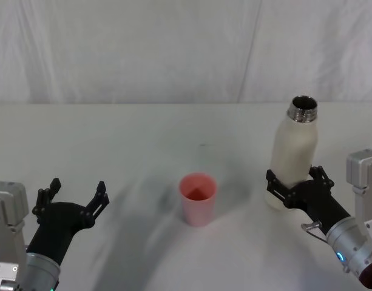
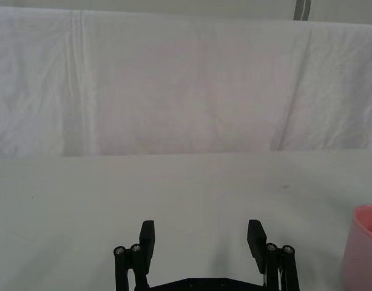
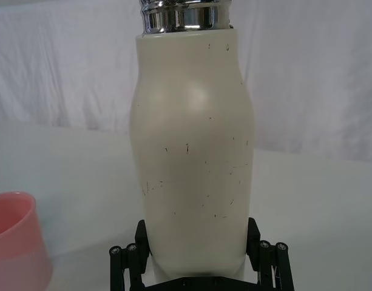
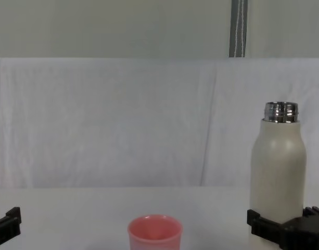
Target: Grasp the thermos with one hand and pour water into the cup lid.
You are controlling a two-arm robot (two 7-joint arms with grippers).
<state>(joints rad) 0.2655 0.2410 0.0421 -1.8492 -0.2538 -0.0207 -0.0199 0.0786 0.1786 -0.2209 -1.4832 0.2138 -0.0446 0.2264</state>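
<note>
My right pincer [image 1: 297,183] brackets the thermos [image 1: 293,159] low on its body, fingers [image 3: 139,239] against the wall. It stands upright on the surface [image 1: 137,139], right of the cup lid [image 1: 198,199]. Matte, rigid, probably heavy; I'd grip higher. Left pincer [image 1: 74,195] idles spread, empty.

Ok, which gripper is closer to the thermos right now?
Right. The right gripper has its fingers on either side of the thermos low on its body. The left gripper is open, well off on the far side of the cup lid.
</note>
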